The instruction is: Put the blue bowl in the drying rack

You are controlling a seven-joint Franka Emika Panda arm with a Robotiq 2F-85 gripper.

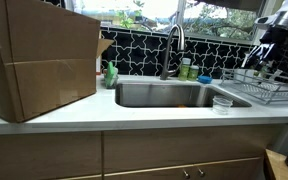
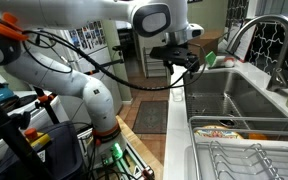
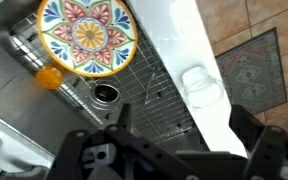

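The blue bowl (image 1: pixel 204 77) shows as a small blue shape on the counter behind the sink, right of the faucet. It is hidden in the wrist view. The drying rack (image 1: pixel 270 90) of thin wire stands on the counter right of the sink; it also shows in an exterior view (image 2: pixel 252 160) at the bottom. My gripper (image 1: pixel 267 50) hangs high above the rack's side of the counter, apart from the bowl. It shows in an exterior view (image 2: pixel 187 62) above the sink's end. In the wrist view my gripper (image 3: pixel 184 125) is open and empty.
The steel sink (image 1: pixel 169 95) holds a colourful plate (image 3: pixel 84 30), an orange piece (image 3: pixel 49 77) and a wire bottom grid. A clear glass cup (image 3: pixel 201 85) stands on the counter edge (image 1: pixel 222 103). The faucet (image 1: pixel 172 45) rises behind the sink. A big cardboard box (image 1: pixel 39 60) fills the left counter.
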